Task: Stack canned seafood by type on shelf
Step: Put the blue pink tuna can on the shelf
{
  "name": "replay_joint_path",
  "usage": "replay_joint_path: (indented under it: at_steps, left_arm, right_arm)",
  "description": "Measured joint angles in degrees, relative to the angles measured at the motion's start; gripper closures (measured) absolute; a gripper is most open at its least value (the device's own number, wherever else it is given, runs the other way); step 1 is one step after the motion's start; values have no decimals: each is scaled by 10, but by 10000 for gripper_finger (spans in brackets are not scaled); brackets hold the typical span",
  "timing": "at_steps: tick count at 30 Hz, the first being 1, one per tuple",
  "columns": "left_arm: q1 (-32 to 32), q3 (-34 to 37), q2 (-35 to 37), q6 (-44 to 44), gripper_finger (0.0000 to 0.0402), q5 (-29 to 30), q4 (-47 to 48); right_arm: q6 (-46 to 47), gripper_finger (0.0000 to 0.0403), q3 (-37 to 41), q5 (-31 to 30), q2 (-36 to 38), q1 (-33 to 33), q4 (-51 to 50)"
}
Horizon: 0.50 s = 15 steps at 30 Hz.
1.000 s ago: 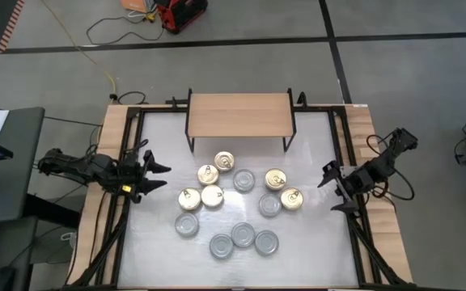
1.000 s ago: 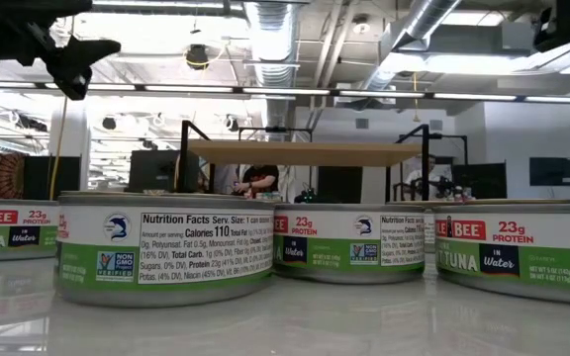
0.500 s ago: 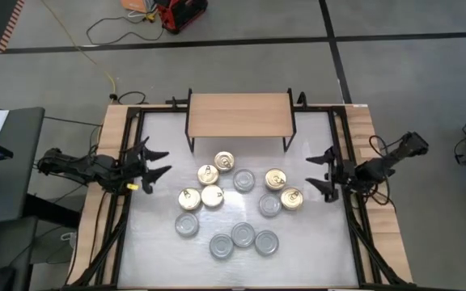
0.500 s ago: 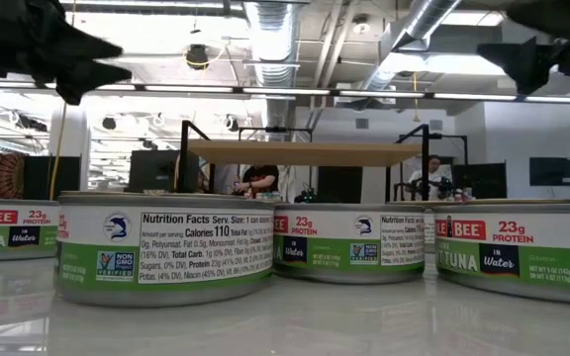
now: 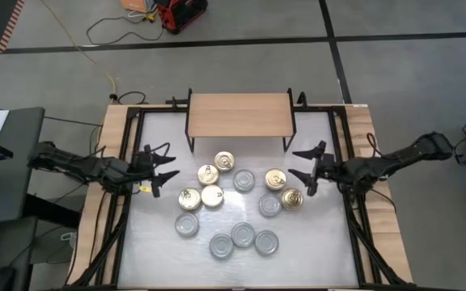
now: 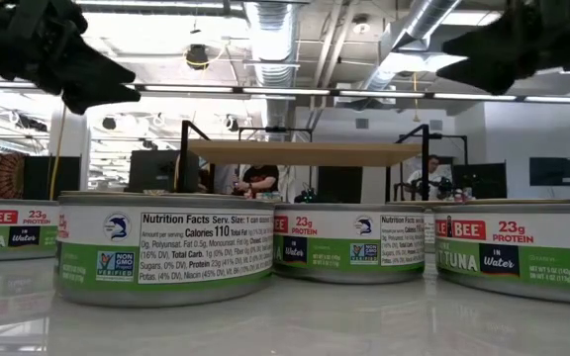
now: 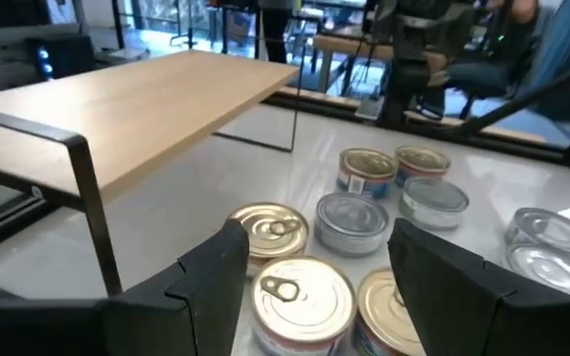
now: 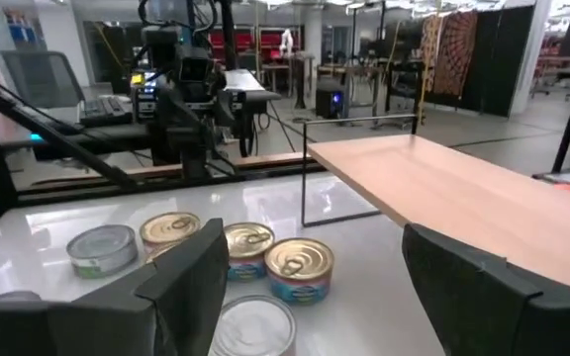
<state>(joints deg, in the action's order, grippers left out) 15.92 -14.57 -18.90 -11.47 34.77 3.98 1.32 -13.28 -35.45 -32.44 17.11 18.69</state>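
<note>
Landmark: the low light-wood shelf on thin black metal legs (image 5: 239, 115), standing at the far end of the white tabletop (image 5: 314, 242); its board is bare.

Nearest row of tins: 4 short round silver-lidded tins (image 5: 243, 235) lie farthest in front of the shelf, toward the near tabletop edge, in a loose arc.

Middle cluster: in front of the shelf's left half, 4 gold pull-tab tins (image 5: 209, 174) sit close together, with 1 silver-lidded tin beside them.

Right pair: in front of the shelf's right half, 2 gold-lidded tins (image 5: 276, 179) and 1 silver-lidded tin (image 5: 269, 205) just beside them.

Left gripper (image 5: 162, 166): off the shelf's front-left corner, just outside the gold cluster, fingers (image 7: 216, 272) spread apart and holding nothing; the left wrist view looks straight over the gold tins.

Right gripper (image 5: 307, 168): off the shelf's front-right corner, close to the right pair of gold tins, fingers (image 8: 181, 272) wide and empty.

Change: over the last second both arms have swung inward from the tabletop's side edges; the right one has travelled farther and its fingers have narrowed slightly, while the left one's spread is unchanged.

Meaning: this looks like the opening approach, with each arm lining up on the gold tins nearest it.

Progress: no tin is on the shelf and none is stacked, so sorting has not begun.

Far background: in the low view, people sit at desks beyond the shelf.
</note>
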Motion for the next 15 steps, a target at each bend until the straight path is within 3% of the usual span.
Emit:
replay_joint_path:
  at_steps: [8, 15]
  left_arm:
    - [0, -40, -82, 28, 168, 41, -23]
    - [0, -52, -121, 45, 168, 17, -106]
  right_arm:
    - [17, 79, -58, 13, -108, -4, -5]
    - [15, 79, -105, 27, -172, -4, 7]
